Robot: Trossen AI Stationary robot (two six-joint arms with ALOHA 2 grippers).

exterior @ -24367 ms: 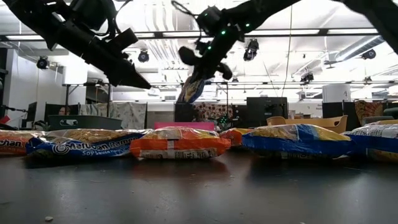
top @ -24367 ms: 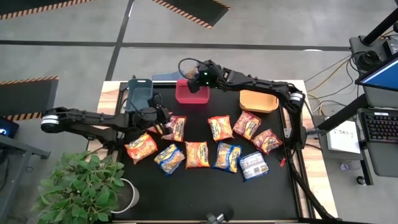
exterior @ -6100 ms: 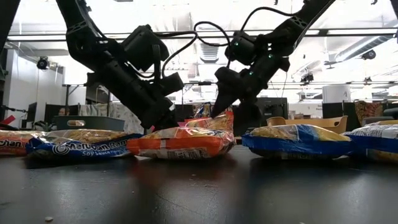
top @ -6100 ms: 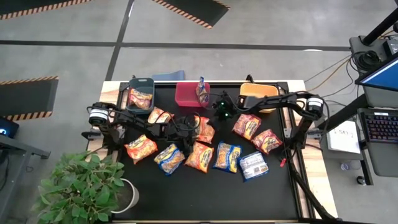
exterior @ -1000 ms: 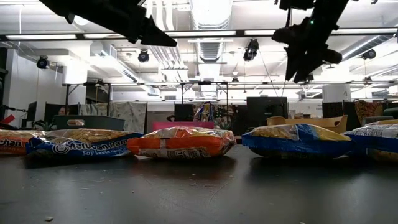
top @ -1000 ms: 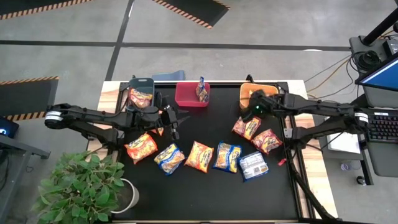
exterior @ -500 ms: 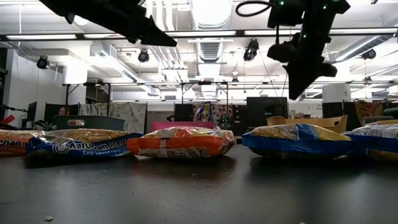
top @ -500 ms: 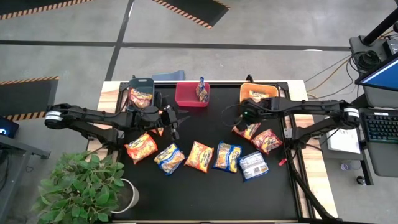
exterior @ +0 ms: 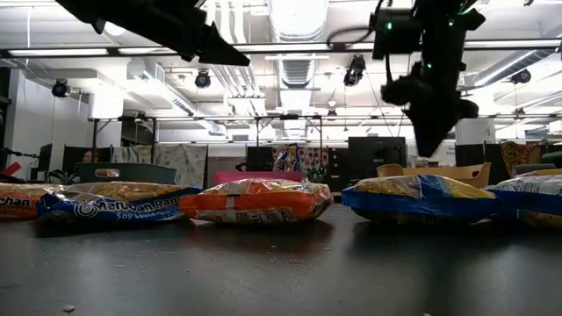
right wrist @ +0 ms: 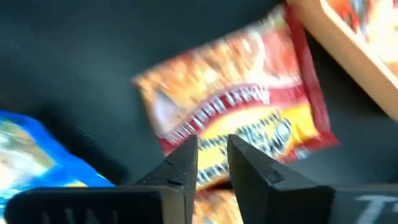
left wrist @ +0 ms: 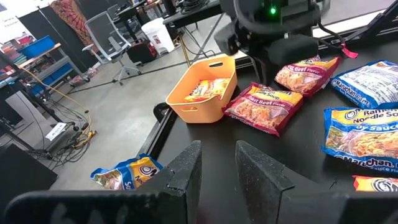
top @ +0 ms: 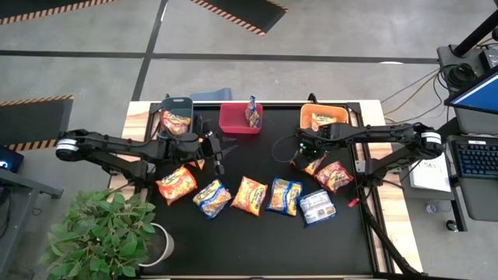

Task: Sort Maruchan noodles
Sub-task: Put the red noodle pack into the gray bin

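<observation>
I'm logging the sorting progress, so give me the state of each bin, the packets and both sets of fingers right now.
Dark grey bin: holds an orange packet.
Red bin: one packet standing on edge inside.
Orange bin: one packet lying inside.
Packets on the table: lying flat, unsorted.
Red packet: flat beside the orange bin, not gripped.
Left gripper: raised, fingers slightly apart, empty.
Right gripper: above the red packet, fingers slightly apart, empty.
</observation>
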